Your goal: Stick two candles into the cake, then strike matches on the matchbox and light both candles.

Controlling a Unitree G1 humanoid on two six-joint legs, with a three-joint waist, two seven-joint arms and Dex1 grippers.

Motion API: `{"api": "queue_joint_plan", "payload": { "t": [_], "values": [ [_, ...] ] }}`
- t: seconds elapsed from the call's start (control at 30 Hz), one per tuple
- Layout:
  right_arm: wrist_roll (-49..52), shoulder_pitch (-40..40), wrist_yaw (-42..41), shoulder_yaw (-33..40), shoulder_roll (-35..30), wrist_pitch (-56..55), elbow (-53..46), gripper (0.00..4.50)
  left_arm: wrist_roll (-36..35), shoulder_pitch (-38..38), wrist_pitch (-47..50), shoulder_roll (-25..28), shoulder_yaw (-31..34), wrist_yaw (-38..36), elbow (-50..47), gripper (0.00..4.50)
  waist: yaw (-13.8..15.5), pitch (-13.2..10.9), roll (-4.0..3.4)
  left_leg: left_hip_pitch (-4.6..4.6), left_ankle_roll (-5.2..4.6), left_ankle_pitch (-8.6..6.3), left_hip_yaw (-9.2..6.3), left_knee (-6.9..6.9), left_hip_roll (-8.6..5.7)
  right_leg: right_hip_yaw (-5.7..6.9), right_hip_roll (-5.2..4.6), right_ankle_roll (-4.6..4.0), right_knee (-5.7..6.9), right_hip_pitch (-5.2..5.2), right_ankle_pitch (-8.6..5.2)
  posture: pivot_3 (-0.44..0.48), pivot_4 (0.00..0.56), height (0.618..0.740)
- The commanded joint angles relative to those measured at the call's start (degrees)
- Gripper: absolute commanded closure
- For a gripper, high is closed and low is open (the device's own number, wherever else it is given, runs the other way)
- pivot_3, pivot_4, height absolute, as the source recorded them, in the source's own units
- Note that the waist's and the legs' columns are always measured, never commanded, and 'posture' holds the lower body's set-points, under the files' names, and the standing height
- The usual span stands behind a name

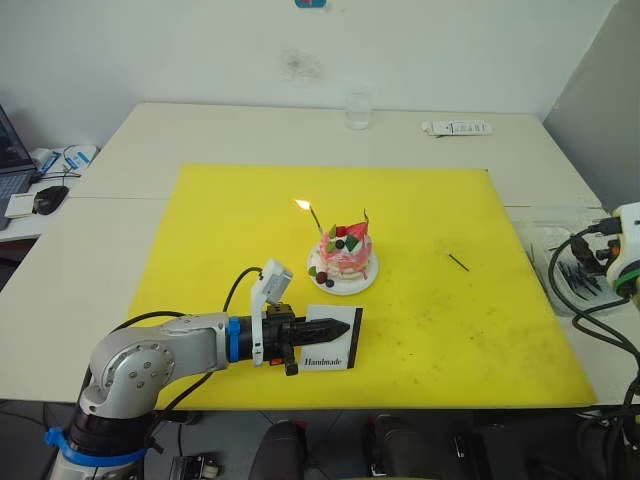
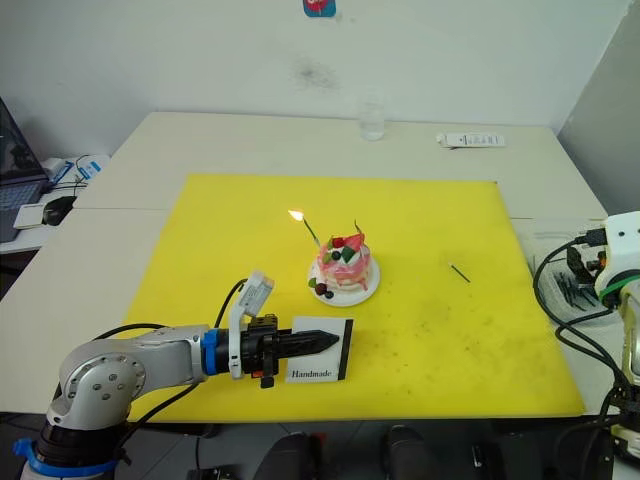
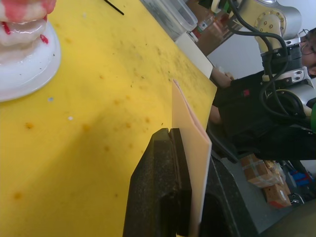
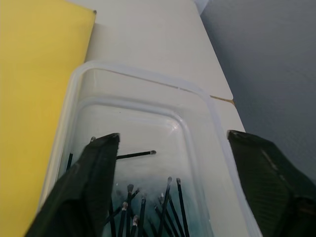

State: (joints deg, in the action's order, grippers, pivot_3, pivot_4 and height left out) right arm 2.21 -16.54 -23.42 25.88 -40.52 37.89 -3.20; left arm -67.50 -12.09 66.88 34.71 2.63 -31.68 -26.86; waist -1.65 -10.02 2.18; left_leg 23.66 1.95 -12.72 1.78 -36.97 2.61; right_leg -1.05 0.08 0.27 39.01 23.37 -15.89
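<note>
Yellow mat (image 1: 420, 240) on white table (image 1: 200, 130); left end effector (image 1: 335, 326) clamping matchbox (image 1: 330, 355), right end effector (image 4: 170, 163) spread.

Lab/office test bench: white tables (image 1: 120, 230) against bare wall, yellow mat (image 1: 420, 300) centre, laptop (image 1: 10, 160) and mouse (image 1: 48, 198) at 9 o'clock.

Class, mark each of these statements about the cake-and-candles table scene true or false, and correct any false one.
1. One candle in the cake is burning. True.
2. The left gripper is shut on the matchbox. True.
3. The right gripper is shut on a match. False: its fingers are wide open above a clear tray of matches.
4. The cake sits on bare table. False: its white plate is on the yellow mat.
5. A loose match lies on the mat to the cake's right. True.
</note>
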Motion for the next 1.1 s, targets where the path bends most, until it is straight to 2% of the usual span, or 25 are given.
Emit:
{"api": "queue_joint_plan", "payload": {
  "t": [0.03, 0.17, 0.23, 0.4, 0.53, 0.63, 0.83, 1.07, 1.1],
  "values": [
    [3.88, -1.08, -2.49, 2.99, -2.26, -3.37, -6.59, 0.02, 0.07, -0.52, -1.26, 0.34, 0.41, -0.56, -1.43, 4.50, 0.00, 0.00, -0.01, 0.00, 0.00, 0.00, -0.01, 0.00, 0.00, 0.00, 0.00, 0.00, 0.00, 0.00, 0.00, 0.000, 0.150, 0.740],
    [9.97, 0.77, -9.61, 2.65, -3.50, -7.24, -14.14, 0.02, 0.26, -1.14, -1.26, 0.63, 0.53, -0.93, -0.96, 4.50, -0.01, -0.05, -0.16, -0.01, 0.00, 0.00, -0.02, 0.01, 0.02, 0.02, 0.01, 0.00, 0.00, 0.00, 0.00, 0.000, 0.150, 0.740],
    [15.21, 2.81, -13.42, 2.34, -2.82, -5.38, -18.51, 0.02, 0.16, -1.52, -1.14, 0.69, 0.51, -0.85, -0.92, 4.50, 0.04, -0.05, -0.15, 0.00, 0.00, 0.00, -0.10, 0.00, 0.05, 0.09, 0.07, 0.00, -0.01, -0.03, 0.00, 0.000, 0.150, 0.740],
    [16.81, 9.10, -15.34, -3.55, 0.21, -8.47, -22.03, 0.02, -0.24, -2.04, -0.86, 0.73, 0.48, -0.45, -1.10, 4.50, 0.11, -0.04, -0.15, -0.01, 0.00, 0.00, -0.11, -0.01, 0.04, 0.09, 0.04, 0.01, -0.03, -0.07, -0.01, 0.000, 0.150, 0.740],
    [16.14, 9.15, -15.60, -9.34, 1.91, -8.71, -16.83, 0.02, -0.58, -2.05, -0.66, 0.56, 0.37, 0.03, -1.54, 4.50, -0.01, -0.05, -0.16, -0.06, 0.00, 0.00, -0.01, -0.04, 0.01, 0.02, -0.01, 0.06, -0.01, -0.08, 0.03, 0.000, 0.150, 0.740],
    [14.11, 7.09, -15.19, -12.53, 3.80, -13.38, -10.10, 0.02, -0.98, -2.00, -0.43, 0.62, 0.40, 0.21, -1.85, 4.50, -0.02, -0.05, -0.16, -0.12, 0.00, 0.00, -0.01, -0.05, -0.01, 0.01, -0.01, 0.09, -0.01, -0.12, 0.06, 0.000, 0.150, 0.740],
    [11.36, 2.64, -16.04, -16.71, 5.39, -20.35, 1.43, 0.02, -1.44, -2.19, -0.17, 0.72, 0.55, 0.67, -2.06, 4.50, 0.02, -0.05, -0.16, -0.12, 0.00, 0.00, -0.01, -0.02, 0.00, 0.01, 0.02, 0.08, -0.01, -0.12, 0.05, 0.000, 0.150, 0.740],
    [8.89, 1.10, -14.62, -18.65, 7.19, -26.71, 8.76, 0.02, -2.28, -1.91, 0.01, 1.02, 0.83, 1.24, -2.46, 4.50, 0.05, -0.05, -0.16, -0.11, 0.00, 0.00, -0.04, -0.01, 0.02, 0.03, 0.02, 0.08, -0.02, -0.12, 0.04, 0.000, 0.150, 0.740],
    [8.81, 0.85, -13.90, -18.55, 7.76, -26.78, 9.45, 0.19, -2.36, -1.90, -0.01, 1.04, 0.80, 1.29, -2.46, 4.50, 0.05, -0.05, -0.16, -0.11, 0.00, 0.00, -0.03, -0.01, 0.02, 0.02, 0.02, 0.08, -0.01, -0.12, 0.04, 0.000, 0.150, 0.740]
  ]
}}
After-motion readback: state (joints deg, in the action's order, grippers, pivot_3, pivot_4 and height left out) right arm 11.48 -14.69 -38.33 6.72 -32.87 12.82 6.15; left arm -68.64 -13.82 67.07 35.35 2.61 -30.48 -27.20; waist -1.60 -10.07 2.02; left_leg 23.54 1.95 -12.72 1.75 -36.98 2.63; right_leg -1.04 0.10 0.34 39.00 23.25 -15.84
